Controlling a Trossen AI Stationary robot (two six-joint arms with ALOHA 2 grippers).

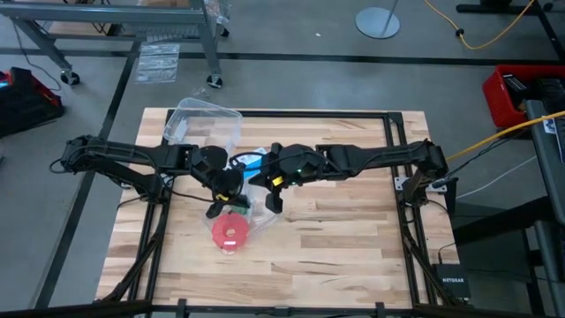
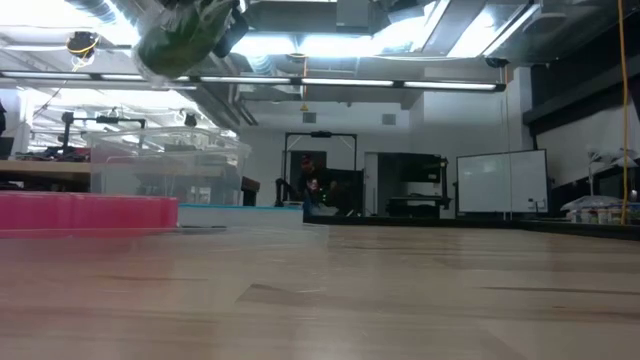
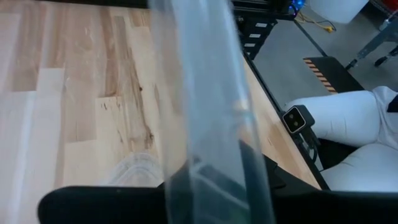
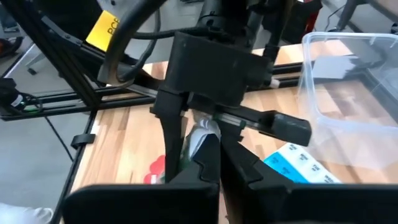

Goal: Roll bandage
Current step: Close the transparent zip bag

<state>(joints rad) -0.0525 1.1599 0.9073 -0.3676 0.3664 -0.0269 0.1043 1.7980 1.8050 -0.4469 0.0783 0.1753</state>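
Note:
The bandage (image 2: 175, 45), a small dark green bundle inside clear plastic wrap, hangs above the table; from above it shows as a green patch (image 1: 238, 205). My left gripper (image 1: 228, 201) is shut on the wrapped bundle, and in the left wrist view the clear wrap (image 3: 211, 112) stands up from between its fingers. My right gripper (image 1: 274, 201) is shut just right of it. In the right wrist view its tips (image 4: 217, 165) sit at the pale wrap (image 4: 202, 134). I cannot tell whether they touch it. My left gripper pinches the wrapped bandage between its two fingers (image 4: 171, 140), coming from the table's left and slanting downward. The bundle is lifted clear of the table. The clear wrap's loose end (image 3: 205, 74) sticks out past the fingertips. The fingers hide the exact place of contact.
A red round disc (image 1: 229, 234) lies flat on the wood just nearer than both grippers. A blue-and-white pill box (image 1: 252, 162) lies behind them. An empty clear plastic tub (image 1: 205, 124) stands at the far left. The table's right and near parts are bare wood.

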